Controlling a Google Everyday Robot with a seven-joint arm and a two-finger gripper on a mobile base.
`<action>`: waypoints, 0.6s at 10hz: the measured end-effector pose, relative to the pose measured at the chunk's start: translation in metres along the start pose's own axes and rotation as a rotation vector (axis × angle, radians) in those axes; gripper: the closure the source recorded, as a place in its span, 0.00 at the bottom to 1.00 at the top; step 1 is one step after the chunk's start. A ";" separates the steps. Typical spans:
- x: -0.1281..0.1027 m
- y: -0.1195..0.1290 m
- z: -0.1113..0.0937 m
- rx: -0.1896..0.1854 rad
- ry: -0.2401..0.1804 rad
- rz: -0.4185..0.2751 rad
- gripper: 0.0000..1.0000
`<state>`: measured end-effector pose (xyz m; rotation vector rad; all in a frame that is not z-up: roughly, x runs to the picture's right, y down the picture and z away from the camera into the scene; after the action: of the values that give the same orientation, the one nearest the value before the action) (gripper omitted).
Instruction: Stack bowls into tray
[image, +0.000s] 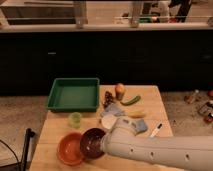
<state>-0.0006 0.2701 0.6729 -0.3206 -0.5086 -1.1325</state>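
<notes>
The dark maroon-brown bowl is held up above the wooden table near its front edge, partly over the right side of the bright orange bowl. Both bowls are upright and outside the green tray, which lies at the table's back left with nothing in it. My white arm reaches in from the lower right. Its gripper is at the right rim of the maroon bowl and is mostly hidden behind the arm's end.
A small translucent green cup stands between the tray and the bowls. A white cup, a grey-blue packet, an orange fruit, a green vegetable, a yellow item and a pen lie on the right half.
</notes>
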 end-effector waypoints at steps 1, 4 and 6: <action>0.003 -0.004 0.001 0.004 -0.006 -0.014 1.00; 0.012 -0.022 0.010 0.018 -0.048 -0.059 1.00; 0.014 -0.038 0.016 0.030 -0.077 -0.096 1.00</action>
<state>-0.0349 0.2521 0.6937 -0.3174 -0.6131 -1.2077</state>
